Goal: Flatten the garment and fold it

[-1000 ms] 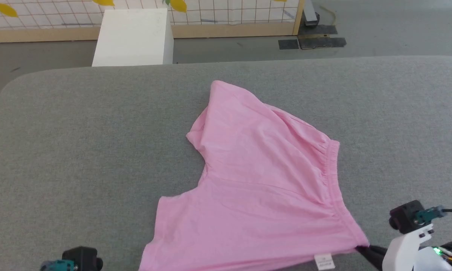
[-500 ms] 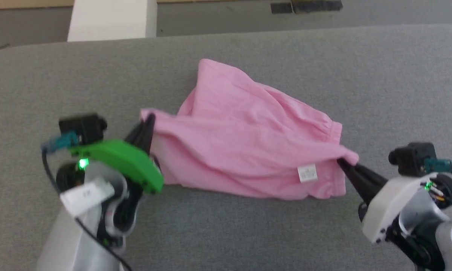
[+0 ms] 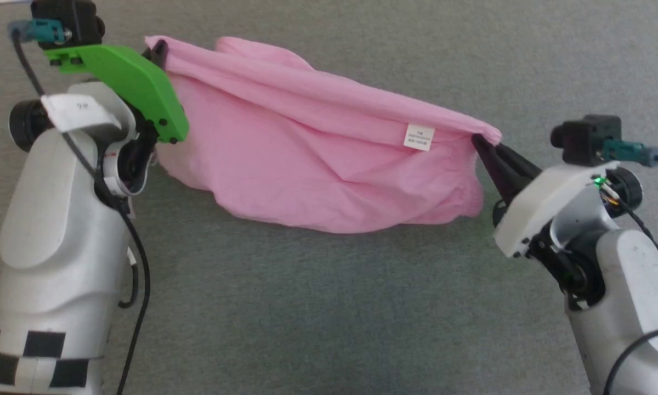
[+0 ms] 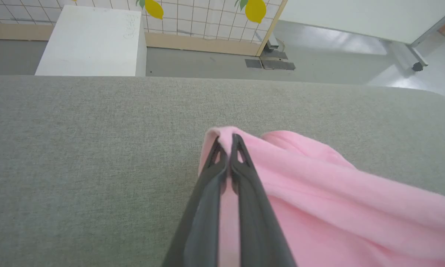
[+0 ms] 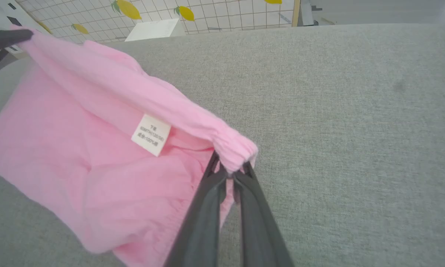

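The light-pink garment hangs stretched between my two grippers above the grey table, its lower part sagging in folds. A small white label sits near its upper hem. My left gripper is shut on the garment's left corner. At the opposite end my right gripper is shut on the gathered corner. In the right wrist view the label faces the camera, and the left gripper's dark fingers hold the far corner.
The grey fabric-covered table spreads under both arms. Beyond its far edge a white box stands on the floor before a tiled wall panel with yellow lemon prints.
Both grippers have carried the garment's raised near hem forward, mainly level, toward the table's far side. The head camera has tilted down.
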Available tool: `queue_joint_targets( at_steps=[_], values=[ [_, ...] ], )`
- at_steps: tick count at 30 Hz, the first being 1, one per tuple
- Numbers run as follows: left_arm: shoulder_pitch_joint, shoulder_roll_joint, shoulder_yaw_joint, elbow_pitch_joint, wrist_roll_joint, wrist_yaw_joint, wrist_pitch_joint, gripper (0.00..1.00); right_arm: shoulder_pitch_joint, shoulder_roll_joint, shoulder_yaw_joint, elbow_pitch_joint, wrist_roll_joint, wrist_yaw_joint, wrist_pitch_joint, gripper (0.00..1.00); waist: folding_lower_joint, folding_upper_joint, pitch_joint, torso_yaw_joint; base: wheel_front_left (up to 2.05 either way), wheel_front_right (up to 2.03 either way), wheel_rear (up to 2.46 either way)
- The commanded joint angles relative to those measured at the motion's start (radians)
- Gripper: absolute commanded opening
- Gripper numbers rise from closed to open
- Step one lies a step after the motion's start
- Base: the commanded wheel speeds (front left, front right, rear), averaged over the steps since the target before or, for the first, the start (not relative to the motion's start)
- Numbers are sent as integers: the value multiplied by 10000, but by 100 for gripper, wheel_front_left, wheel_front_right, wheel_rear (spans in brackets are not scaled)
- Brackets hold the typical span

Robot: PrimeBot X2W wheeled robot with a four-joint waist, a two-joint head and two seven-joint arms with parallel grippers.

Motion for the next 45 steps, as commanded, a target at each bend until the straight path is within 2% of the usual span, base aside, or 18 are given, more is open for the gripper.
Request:
queue_joint_targets(
  at_steps=[1, 5, 7, 8, 9, 10, 14, 21, 25, 29, 33, 37, 45],
  values=[
    [-265, 118, -66, 276, 90, -1, 196, 0, -292, 79, 33, 196, -93, -15, -33, 0, 0, 0, 801, -778, 0, 0, 0],
    [-515, 306, -476, 1165, 335, 47, 1072, 0, -920, 182, 271, 937, -205, -15, 191, 0, 0, 0, 947, -932, 0, 0, 0],
    [-477, 267, -522, 1367, 309, 115, 1243, 44, -1112, 217, 394, 1193, -188, -15, 314, 0, 0, 0, 945, -943, 0, 0, 0],
    [-411, 249, -575, 1453, 319, 137, 1301, 100, -1186, 239, 449, 1300, -153, -15, 375, 14, 0, 0, 911, -922, 0, 0, 0],
    [-304, 235, -629, 1505, 349, 175, 1313, 100, -1228, 251, 472, 1334, -114, -15, 337, 47, 0, 0, 845, -886, 0, 0, 0],
    [-207, 236, -669, 1512, 387, 202, 1276, 100, -1229, 262, 470, 1348, -72, -15, 290, 100, 0, 0, 781, -852, 0, 0, 0],
    [345, 88, -547, 1118, 466, 338, 94, 100, -869, 208, 249, 1158, 38, -15, -124, 100, 0, 0, 334, -540, 0, 0, 0],
    [2187, -389, -300, -159, 539, 432, -2868, 100, 793, 113, -211, -107, -184, -15, -873, 100, 0, 0, -875, 37, 0, 0, 0],
    [3399, -601, -219, -886, 668, 608, -4256, 100, 1939, 449, -635, -938, -602, -15, -1385, 100, 0, 0, -1475, 176, 0, 0, 0],
    [4417, -810, -179, -1305, 684, 827, -5032, 100, 2934, 881, -929, -1547, -1168, -15, -2141, 100, 0, 0, -1831, 127, 0, 0, 0],
    [4866, -859, -186, -1234, 766, 1057, -5228, 100, 3517, 1075, -1008, -1661, -1836, -15, -2919, 100, 0, 0, -1938, -50, 0, 0, 0],
    [4713, -753, -160, -785, 888, 1273, -5068, 100, 3683, 1193, -927, -1725, -2039, -15, -3555, 100, 0, 0, -1845, -353, 0, 0, 0],
    [3733, -366, -266, 783, 1021, 1482, -3788, 100, 3439, 1247, -714, -1629, -2366, -15, -4424, 100, 0, 0, -1488, -1043, 0, 0, 0]
  ],
)
